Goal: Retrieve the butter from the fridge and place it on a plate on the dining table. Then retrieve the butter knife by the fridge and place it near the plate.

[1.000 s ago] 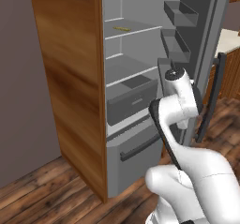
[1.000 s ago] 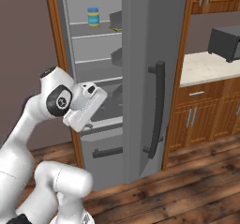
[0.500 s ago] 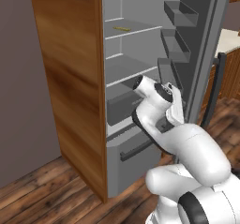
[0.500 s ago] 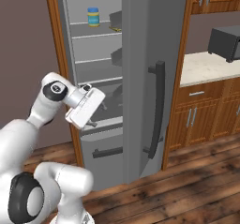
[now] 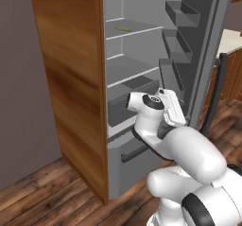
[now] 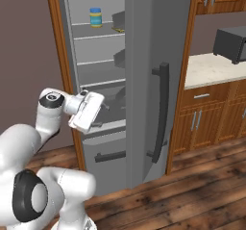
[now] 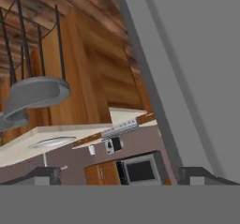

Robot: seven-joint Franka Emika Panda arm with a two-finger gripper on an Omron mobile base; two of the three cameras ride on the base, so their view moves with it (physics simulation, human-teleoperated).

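1. From the left base view, the fridge [image 5: 142, 78] stands open, its door swung out to the right with grey bins on its inner face. The butter [image 5: 124, 29] lies on an upper shelf, a thin yellow-olive stick near the shelf's front. The white arm bends in front of the lower shelves, its hand by the door's edge, well below the butter.

2. From the right base view, the fridge door [image 6: 144, 80] covers much of the inside. A blue-lidded jar [image 6: 96, 17] stands on the top shelf. The hand sits low at the left, in front of the drawer level. A dark microwave [image 6: 231, 44] sits on a side counter at the right.

3. From the hand view, the picture is rolled over. The claw [image 7: 122, 175] is spread wide, its dark tips far apart and holding nothing. A grey stool [image 7: 35, 94] hangs upside-down beside the table [image 7: 18, 150], where the plate [image 7: 51, 142] rests.
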